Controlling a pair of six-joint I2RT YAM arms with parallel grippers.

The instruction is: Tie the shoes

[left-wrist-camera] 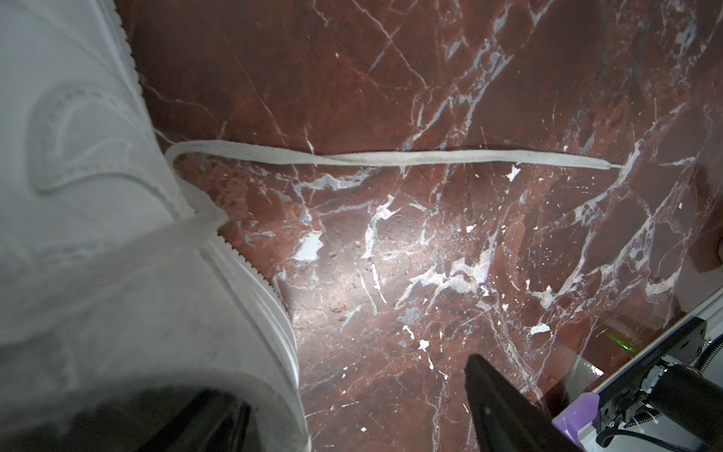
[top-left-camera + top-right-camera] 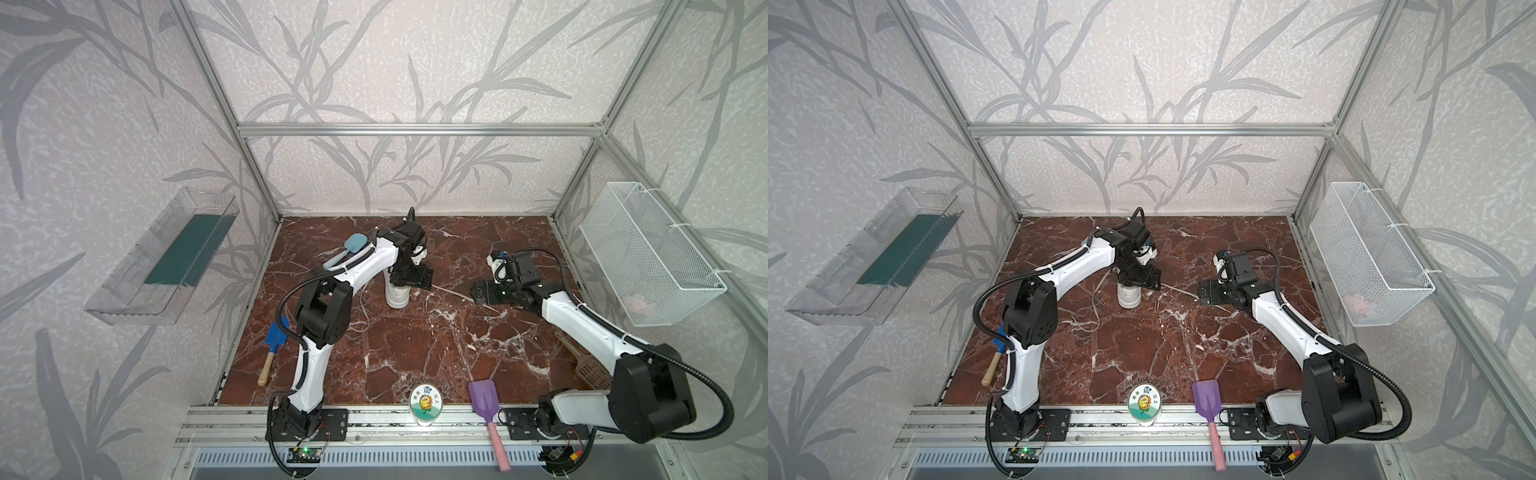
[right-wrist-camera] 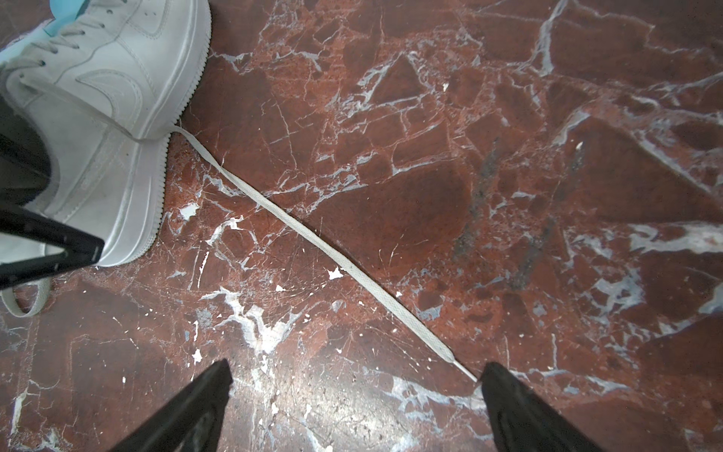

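Working from the near side: the right gripper (image 3: 356, 368) hangs low at roughly 3 o'clock from the sneaker (image 3: 109, 117), jaws spread wide with nothing in them. The lace (image 3: 313, 242) lies straight toward it and its tip ends just beside one finger. Looks to me like it's laid out for an easy pick.

A second lace (image 3: 41, 303) curls off by the heel. The sneaker itself sits a bit past the table (image 2: 415, 353) centre, toward 12.

Over it is the left gripper (image 1: 354, 377), also spread. One finger is out over the marble, clear of the sole, and the other is too blurred to place — so I'd say it's not clamped.

The top views hide that gap under the arm — only the wrist views show it, same for the lace tip.
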